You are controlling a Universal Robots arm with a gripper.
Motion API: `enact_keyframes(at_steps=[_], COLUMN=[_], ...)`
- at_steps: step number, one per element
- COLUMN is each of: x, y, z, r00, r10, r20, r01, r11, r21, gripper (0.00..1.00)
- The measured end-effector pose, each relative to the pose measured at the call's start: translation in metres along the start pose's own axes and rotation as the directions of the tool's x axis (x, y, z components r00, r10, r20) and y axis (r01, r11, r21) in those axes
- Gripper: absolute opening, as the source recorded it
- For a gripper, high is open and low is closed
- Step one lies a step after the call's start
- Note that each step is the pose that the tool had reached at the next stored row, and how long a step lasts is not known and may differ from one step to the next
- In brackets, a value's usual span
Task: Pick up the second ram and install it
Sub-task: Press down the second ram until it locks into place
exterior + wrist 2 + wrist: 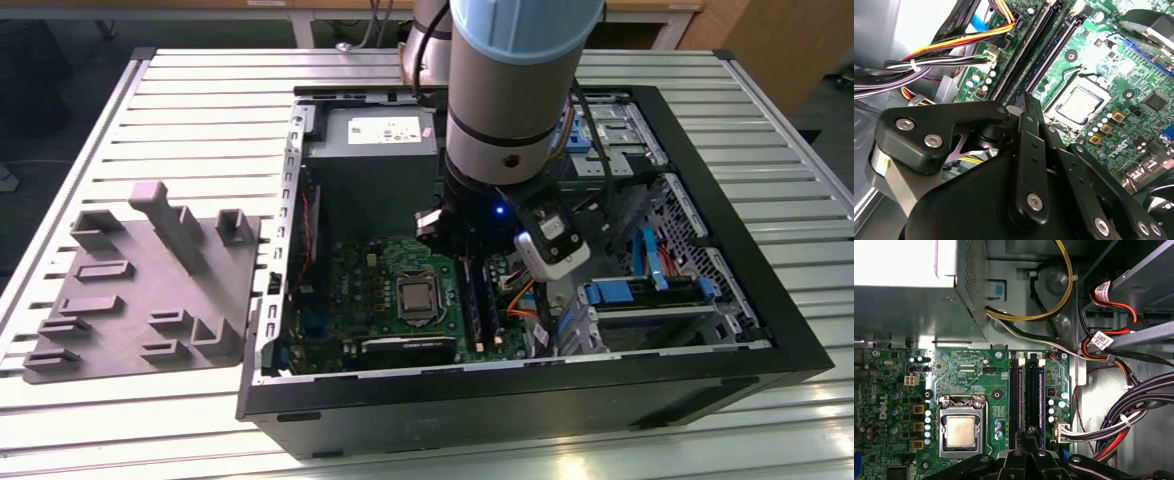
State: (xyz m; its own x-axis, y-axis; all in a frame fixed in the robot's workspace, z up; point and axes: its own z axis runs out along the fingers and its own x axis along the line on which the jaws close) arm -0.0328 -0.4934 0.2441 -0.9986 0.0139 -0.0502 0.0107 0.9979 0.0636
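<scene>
Black gripper (pixel 1029 436) linkage fills foreground, fingers closed together, poised over RAM slots (pixel 1026 395) beside CPU (pixel 960 431) on motherboard (pixel 974 390). Second ram (pixel 1034 397) apparently seated in slot, edge-on, not certain. White tag (pixel 1100 341) on cables: print unreadable.

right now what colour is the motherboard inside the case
Green, with black memory slots; the motherboard shows best in the first wrist view.

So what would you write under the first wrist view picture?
Gripper hangs over the RAM slots beside the processor on the green motherboard.
</scene>
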Motion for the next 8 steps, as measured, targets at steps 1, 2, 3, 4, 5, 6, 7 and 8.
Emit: enact_keyframes(at_steps=[1,2,3,4,5,6,7,8], x=[0.0000,0.0000,0.0000,0.0000,0.0000,0.0000,0.0000,0.0000], y=[-0.0002,-0.0004,-0.0007,-0.0009,-0.0011,-0.0014,-0.0017,-0.0019], z=[0.0000,0.0000,-0.0001,0.0000,0.0000,-0.0001,-0.0001,-0.0001], r00=[1.0000,1.0000,1.0000,1.0000,1.0000,1.0000,1.0000,1.0000], r10=[0.000,0.000,0.000,0.000,0.000,0.000,0.000,0.000], r20=[0.0000,0.0000,0.0000,0.0000,0.0001,0.0000,0.0000,0.0001], r01=[0.000,0.000,0.000,0.000,0.000,0.000,0.000,0.000], r11=[1.0000,1.0000,1.0000,1.0000,1.0000,1.0000,1.0000,1.0000], r21=[-0.0001,0.0000,0.0000,0.0000,-0.0001,0.0000,0.0000,0.0000], gripper=[0.11,0.11,0.11,0.11,0.11,0.11,0.11,0.11])
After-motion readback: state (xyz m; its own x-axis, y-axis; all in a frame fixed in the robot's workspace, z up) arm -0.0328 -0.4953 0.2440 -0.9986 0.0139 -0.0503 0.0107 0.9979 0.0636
